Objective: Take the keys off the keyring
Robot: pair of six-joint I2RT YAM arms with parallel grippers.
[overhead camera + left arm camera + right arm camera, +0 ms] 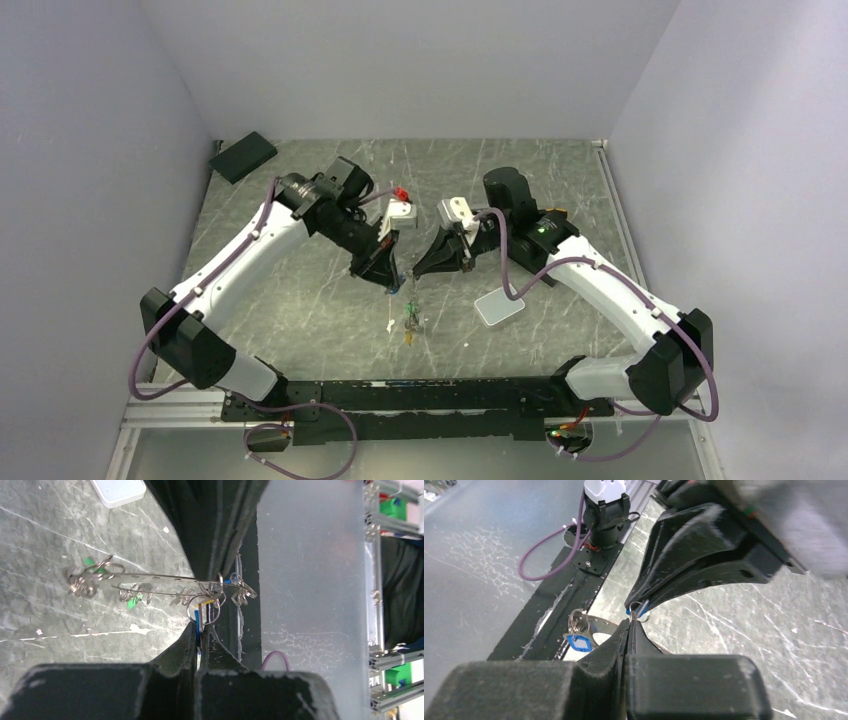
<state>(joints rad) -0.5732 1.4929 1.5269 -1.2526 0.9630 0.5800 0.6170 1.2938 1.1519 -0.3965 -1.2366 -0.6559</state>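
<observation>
Now your left hand [199, 630] and right hand [630, 627] meet tip to tip above mid-worktop [300, 300]. Your left hand is clenched on a tagged one of the keys [85, 582]. Your right hand is clenched on the keyring [160, 578], held aloft, with the keys dangling toward 6 o'clock in the top view.

Grey pad [499, 307], seemingly near keys [408, 322]

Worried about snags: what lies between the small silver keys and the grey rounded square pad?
Only bare marbled tabletop separates the silver keys from the grey pad, shown in the top external view.
</observation>
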